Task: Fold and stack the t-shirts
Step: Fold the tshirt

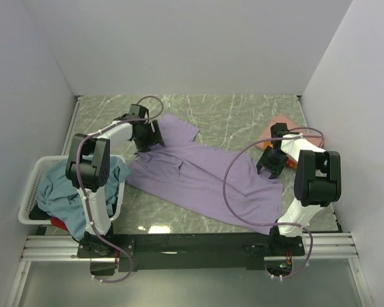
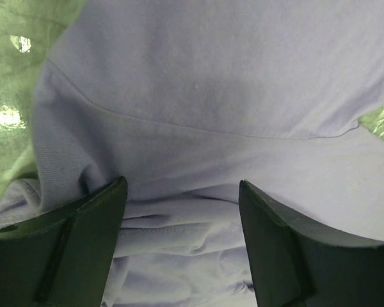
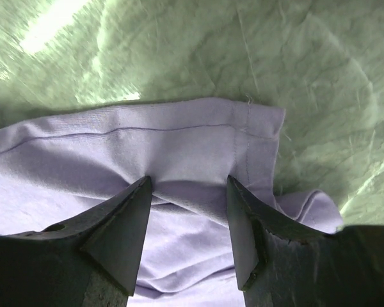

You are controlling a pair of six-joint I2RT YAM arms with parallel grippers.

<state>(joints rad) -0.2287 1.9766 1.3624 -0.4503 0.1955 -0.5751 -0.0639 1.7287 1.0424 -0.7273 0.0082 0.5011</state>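
On the table (image 1: 243,115), the lavender t-shirt (image 1: 198,179) runs far-left to near-right; left gripper (image 1: 148,142) and right gripper (image 1: 269,169) both gape.

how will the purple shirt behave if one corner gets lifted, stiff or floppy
Probably floppy: the purple shirt lies spread on the table with soft wrinkles and bunched folds, so it should drape and sag from any held point. Likely light, since the cloth looks thin at its hem. Pushed, it would probably crumple rather than slide as one piece.

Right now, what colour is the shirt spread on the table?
Lavender-purple shirt, best in the top external view.
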